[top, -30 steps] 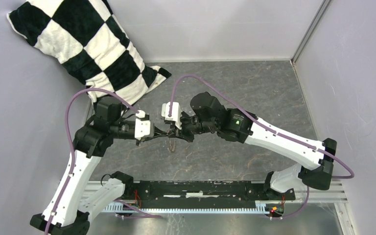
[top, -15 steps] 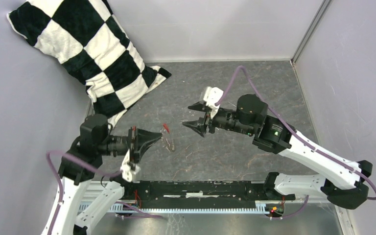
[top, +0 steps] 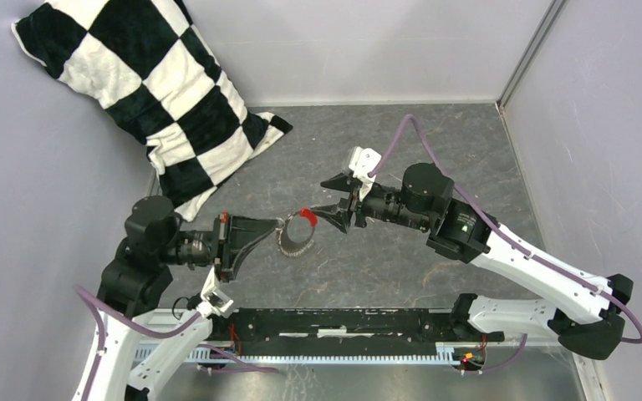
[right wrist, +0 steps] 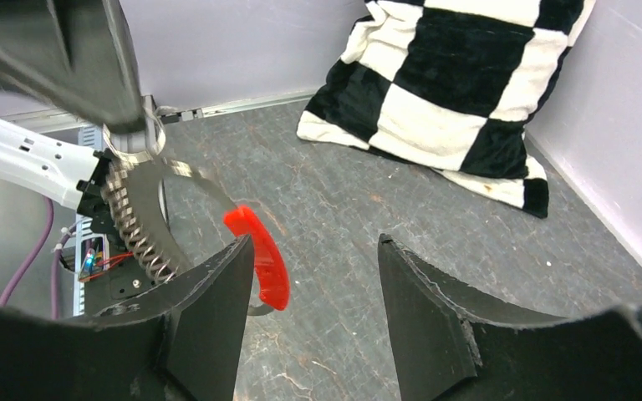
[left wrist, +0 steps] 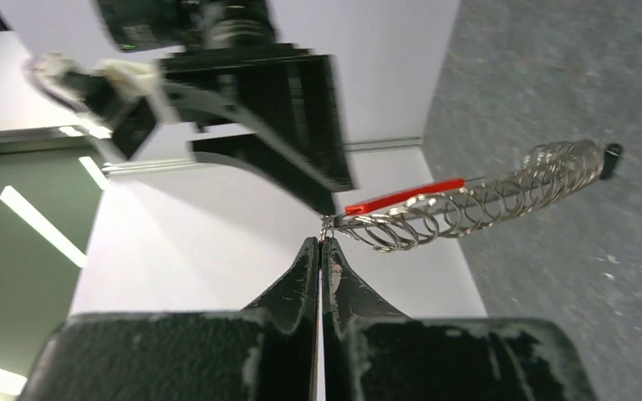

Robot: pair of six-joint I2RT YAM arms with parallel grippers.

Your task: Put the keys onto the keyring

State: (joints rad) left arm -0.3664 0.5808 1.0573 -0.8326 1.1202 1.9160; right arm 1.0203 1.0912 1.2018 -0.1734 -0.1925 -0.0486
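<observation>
Left gripper [top: 277, 224]: fingers pinched together on the keyring [top: 294, 242] rim | Right gripper [top: 324, 198]: fingers spread apart, one finger just beside the ring's red tag [right wrist: 259, 259]

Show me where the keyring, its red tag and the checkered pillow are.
keyring [left wrist: 485, 199]: left wrist view, on the strung silvery pieces.
red tag [right wrist: 263, 255]: right wrist view, middle of the tag.
checkered pillow [top: 134, 67]: top view, on its cover.
</observation>
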